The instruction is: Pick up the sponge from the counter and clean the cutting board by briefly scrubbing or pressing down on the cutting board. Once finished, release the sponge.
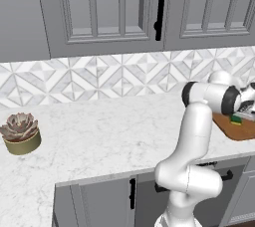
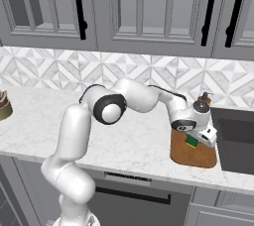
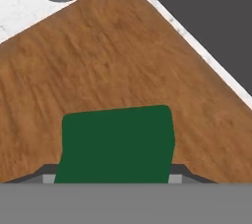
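The sponge (image 3: pixel 118 144) shows its dark green top between my fingers, and its yellow base peeks out in the left base view (image 1: pixel 235 120). My gripper (image 2: pixel 192 140) is shut on it and points down at the cutting board (image 2: pixel 193 155), a reddish-brown wooden slab on the white counter (image 1: pixel 109 131) beside the sink. The sponge (image 2: pixel 191 141) sits low over the board's middle and seems to touch the wood (image 3: pixel 108 56). The arm reaches far right, and its wrist hides part of the cutting board (image 1: pixel 241 130).
A potted succulent (image 1: pixel 20 132) stands at the counter's left end. A dark sink (image 2: pixel 235 138) lies just right of the board. A soap dispenser (image 2: pixel 203 102) stands behind the board. Grey wall cabinets hang above.
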Tool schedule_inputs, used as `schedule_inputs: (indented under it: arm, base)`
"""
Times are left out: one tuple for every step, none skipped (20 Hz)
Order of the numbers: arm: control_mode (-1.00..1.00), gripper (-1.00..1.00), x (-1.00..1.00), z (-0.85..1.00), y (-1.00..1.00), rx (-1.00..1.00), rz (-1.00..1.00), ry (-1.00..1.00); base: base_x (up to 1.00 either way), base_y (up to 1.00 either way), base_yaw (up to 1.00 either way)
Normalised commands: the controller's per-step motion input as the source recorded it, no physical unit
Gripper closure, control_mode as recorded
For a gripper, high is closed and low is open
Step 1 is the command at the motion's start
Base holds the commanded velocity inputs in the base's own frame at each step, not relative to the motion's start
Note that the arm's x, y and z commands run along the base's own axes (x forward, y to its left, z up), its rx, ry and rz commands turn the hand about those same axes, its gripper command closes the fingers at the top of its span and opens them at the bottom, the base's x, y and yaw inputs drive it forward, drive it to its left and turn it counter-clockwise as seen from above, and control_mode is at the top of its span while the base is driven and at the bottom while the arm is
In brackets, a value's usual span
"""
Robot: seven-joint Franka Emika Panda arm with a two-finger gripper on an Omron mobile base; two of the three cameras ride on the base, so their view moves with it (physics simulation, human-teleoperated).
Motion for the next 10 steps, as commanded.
schedule_inputs:
  arm:
    - [-1.0, 1.0, 0.54, 0.0, 0.29, 0.0, 0.0, 0.0]
    - [-1.0, 1.0, 0.51, 0.0, 0.29, 0.0, 0.0, 0.0]
    - [-1.0, 1.0, 0.5, 0.0, 0.29, 0.0, 0.0, 0.0]
    - [-1.0, 1.0, 0.5, 0.0, 0.29, 0.0, 0.0, 0.0]
    - [-1.0, 1.0, 0.5, 0.0, 0.27, 0.0, 0.0, 0.0]
    - [-1.0, 1.0, 0.45, 0.0, 0.21, 0.0, 0.0, 0.0]
    - [-1.0, 1.0, 0.32, 0.0, 0.1, 0.0, 0.0, 0.0]
    - [-1.0, 1.0, 0.13, 0.0, 0.0, 0.0, 0.0, 0.0]
    - [-1.0, 1.0, 0.0, 0.0, 0.0, 0.0, 0.0, 0.0]
    - [-1.0, 1.0, 0.0, 0.0, 0.0, 0.0, -0.01, 0.0]
  base:
    - [0.0, 0.0, 0.0]
    - [0.0, 0.0, 0.0]
    - [0.0, 0.0, 0.0]
    - [0.0, 0.0, 0.0]
    - [0.0, 0.0, 0.0]
    - [0.0, 0.0, 0.0]
    - [0.0, 0.0, 0.0]
    - [0.0, 0.0, 0.0]
    - [0.0, 0.0, 0.0]
    - [0.0, 0.0, 0.0]
